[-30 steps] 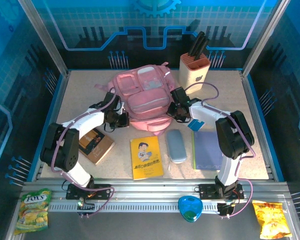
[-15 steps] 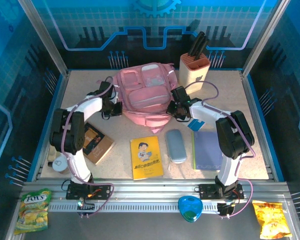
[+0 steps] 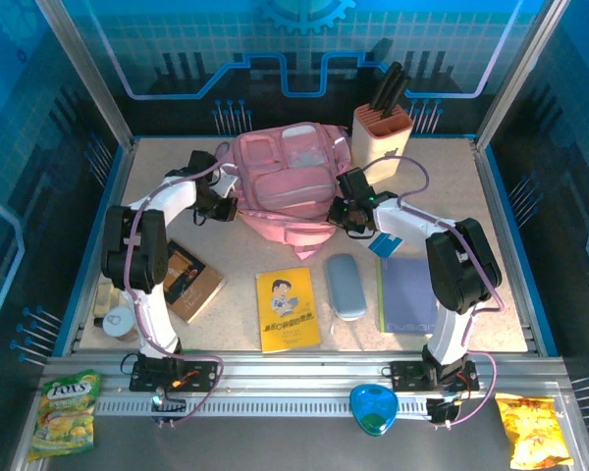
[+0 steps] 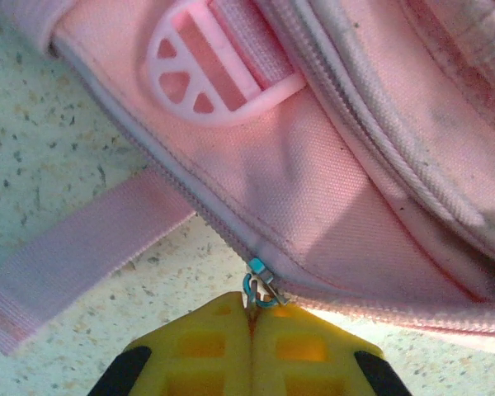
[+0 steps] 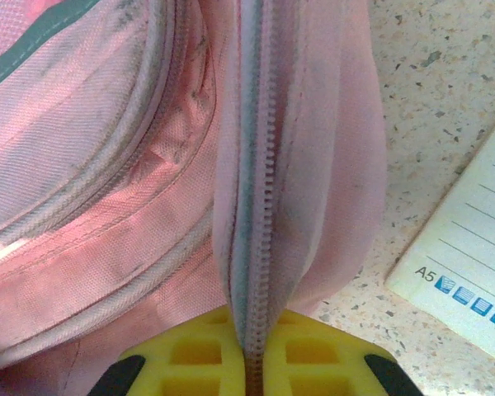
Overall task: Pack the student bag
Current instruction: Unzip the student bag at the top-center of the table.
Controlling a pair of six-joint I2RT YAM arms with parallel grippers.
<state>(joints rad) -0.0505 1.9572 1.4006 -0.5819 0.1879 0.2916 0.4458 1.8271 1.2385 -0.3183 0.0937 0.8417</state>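
pinching the zipper pull [image 4: 261,289], left gripper [image 4: 252,307]; right gripper [image 5: 252,326] clamps seam [image 5: 254,198] of student bag [image 3: 287,186].

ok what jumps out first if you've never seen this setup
The pink backpack at the far middle of the table stands out. The left claw pinches its zip pull on the left side; the right claw pinches a zipped seam on the right. A yellow booklet lies nearer.

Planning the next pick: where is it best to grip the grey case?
Probably across the middle of the grey case, coming straight down from above. It lies flat, long and narrow, with strips of bare table along both long sides for the fingers.
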